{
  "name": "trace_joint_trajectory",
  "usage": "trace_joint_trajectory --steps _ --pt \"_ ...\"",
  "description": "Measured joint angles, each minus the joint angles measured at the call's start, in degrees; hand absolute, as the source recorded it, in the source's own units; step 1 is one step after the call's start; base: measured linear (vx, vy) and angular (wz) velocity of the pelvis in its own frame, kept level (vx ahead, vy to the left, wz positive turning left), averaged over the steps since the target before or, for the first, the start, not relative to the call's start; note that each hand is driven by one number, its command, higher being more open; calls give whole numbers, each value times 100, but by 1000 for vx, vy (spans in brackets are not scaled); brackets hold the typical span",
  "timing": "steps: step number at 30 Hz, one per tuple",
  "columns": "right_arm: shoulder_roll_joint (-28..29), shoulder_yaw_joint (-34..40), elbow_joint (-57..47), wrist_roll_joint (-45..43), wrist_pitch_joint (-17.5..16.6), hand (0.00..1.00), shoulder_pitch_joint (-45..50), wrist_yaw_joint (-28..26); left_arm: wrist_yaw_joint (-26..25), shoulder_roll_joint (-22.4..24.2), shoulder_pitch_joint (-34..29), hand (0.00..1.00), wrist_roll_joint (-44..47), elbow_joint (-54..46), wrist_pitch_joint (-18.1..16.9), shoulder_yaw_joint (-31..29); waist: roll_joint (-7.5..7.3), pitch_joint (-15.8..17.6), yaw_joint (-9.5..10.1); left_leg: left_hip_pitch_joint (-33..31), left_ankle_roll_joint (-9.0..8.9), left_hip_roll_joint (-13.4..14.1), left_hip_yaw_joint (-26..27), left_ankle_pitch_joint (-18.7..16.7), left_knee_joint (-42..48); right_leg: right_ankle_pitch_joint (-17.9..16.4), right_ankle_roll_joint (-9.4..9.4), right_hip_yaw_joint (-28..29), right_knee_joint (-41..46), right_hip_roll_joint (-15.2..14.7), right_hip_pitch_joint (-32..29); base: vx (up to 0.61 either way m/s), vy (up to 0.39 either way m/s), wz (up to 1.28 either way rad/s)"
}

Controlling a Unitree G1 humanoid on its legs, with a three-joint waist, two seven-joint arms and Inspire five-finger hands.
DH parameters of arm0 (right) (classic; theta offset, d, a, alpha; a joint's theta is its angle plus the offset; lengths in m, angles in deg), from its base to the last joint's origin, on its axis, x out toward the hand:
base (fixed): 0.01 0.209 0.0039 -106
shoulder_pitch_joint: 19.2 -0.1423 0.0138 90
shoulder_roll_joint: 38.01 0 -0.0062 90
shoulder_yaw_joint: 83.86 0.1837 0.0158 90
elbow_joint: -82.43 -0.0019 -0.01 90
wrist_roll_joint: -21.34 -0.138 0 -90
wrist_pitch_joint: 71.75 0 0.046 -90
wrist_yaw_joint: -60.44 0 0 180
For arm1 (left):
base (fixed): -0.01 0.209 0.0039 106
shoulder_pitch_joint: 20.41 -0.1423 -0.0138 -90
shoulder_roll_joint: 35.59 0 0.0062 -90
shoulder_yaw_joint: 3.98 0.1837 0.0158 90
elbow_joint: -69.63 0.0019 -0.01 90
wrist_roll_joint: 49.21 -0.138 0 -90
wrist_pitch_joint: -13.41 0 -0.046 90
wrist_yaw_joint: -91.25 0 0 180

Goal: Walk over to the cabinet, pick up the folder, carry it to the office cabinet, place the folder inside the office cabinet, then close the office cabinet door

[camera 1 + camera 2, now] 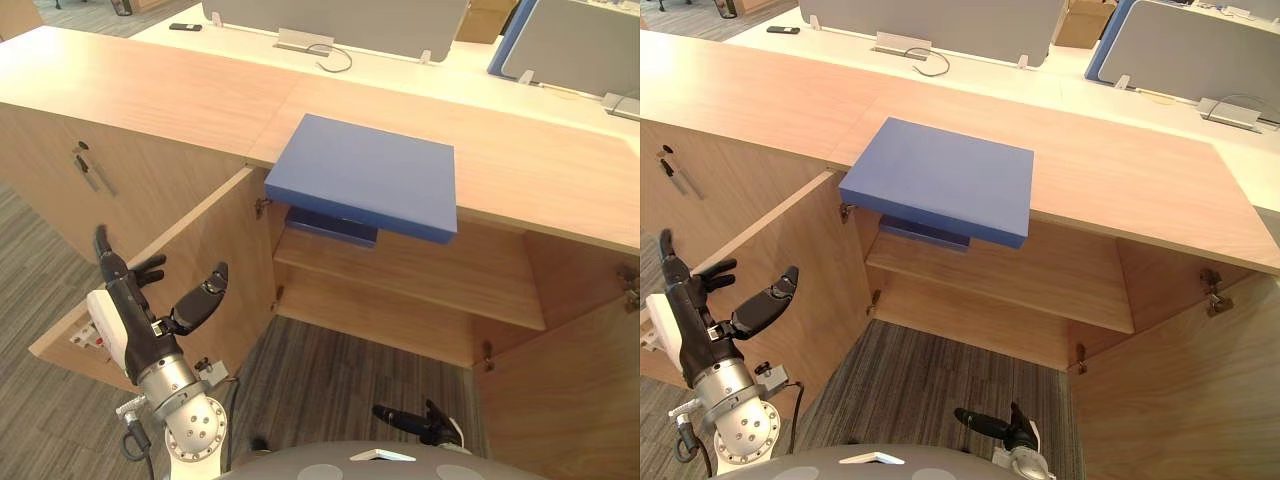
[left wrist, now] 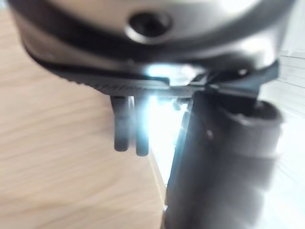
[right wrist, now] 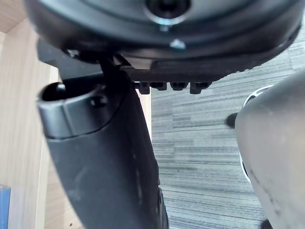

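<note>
A flat blue folder lies on the wooden cabinet top, its near edge overhanging the open cabinet. Under that overhang a darker blue flat item rests on the inner shelf. My left hand is raised beside the open left door, some fingers extended and others bent, holding nothing, well below and left of the folder. In its wrist view the fingers stand close to the door's wood. My right hand hangs low over the carpet in front of the cabinet, fingers relaxed and empty.
Both cabinet doors stand open; the right door swings out at the lower right. A closed door with a metal handle is further left. Grey desk dividers rise behind the cabinet top. Grey carpet lies before the opening.
</note>
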Motion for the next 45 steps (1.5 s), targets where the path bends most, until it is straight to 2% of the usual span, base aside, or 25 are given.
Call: trace_joint_trajectory --steps 7,11,13,17,28,32,34,36,45 --pt "-157 -8 62 6 -23 100 -29 -6 -297 -176 344 100 -222 -273 -32 -17 139 -53 -10 -63 -7 -11 108 31 2 92 -7 168 -38 -3 -119 -17 6 -7" --pt "-197 -84 201 9 -29 100 -144 -5 -297 -245 471 100 -245 -269 -40 86 149 -55 -73 -68 -20 -3 162 35 2 91 -9 306 -118 18 -120 -18 -11 -9" --pt "-208 -100 251 10 -40 100 -212 -4 -247 -262 487 100 -435 -232 -40 97 179 -40 -146 -67 -44 11 195 47 2 67 -47 339 -144 39 -123 -14 -24 -7" --pt "-226 -94 280 12 -40 100 -232 -3 -120 -370 518 100 -693 -96 -43 196 200 -28 -143 -60 -117 37 284 71 2 27 -101 457 -181 89 -151 -8 -25 -12" --pt "-210 37 287 127 -31 100 -237 -3 246 -629 1244 100 -1356 620 90 542 243 -99 -161 -13 -107 27 446 114 4 20 -112 616 -182 114 -205 2 -1 -6" --pt "-195 111 301 132 -2 100 -234 -3 325 -910 1568 100 -1373 1030 147 763 259 -154 -174 54 -110 22 504 112 5 21 -111 633 -182 115 -182 3 -3 -6" --pt "-190 107 297 133 -1 100 -261 -4 374 -1121 1734 100 -1596 1321 164 815 265 -168 -272 61 -109 20 518 113 2 23 -112 642 -183 114 -187 -20 -3 -4" --pt "-189 107 297 132 2 100 -267 -4 405 -1243 1853 100 -1625 1500 190 878 266 -173 -289 88 -108 19 574 113 0 33 -120 698 -189 116 -198 -22 1 -15" --pt "-191 110 297 174 12 100 -264 -8 587 -1623 2285 100 -2021 1958 268 991 267 -195 -321 142 -116 -1 688 82 -3 90 -133 769 -391 118 -155 -13 -1 -6"
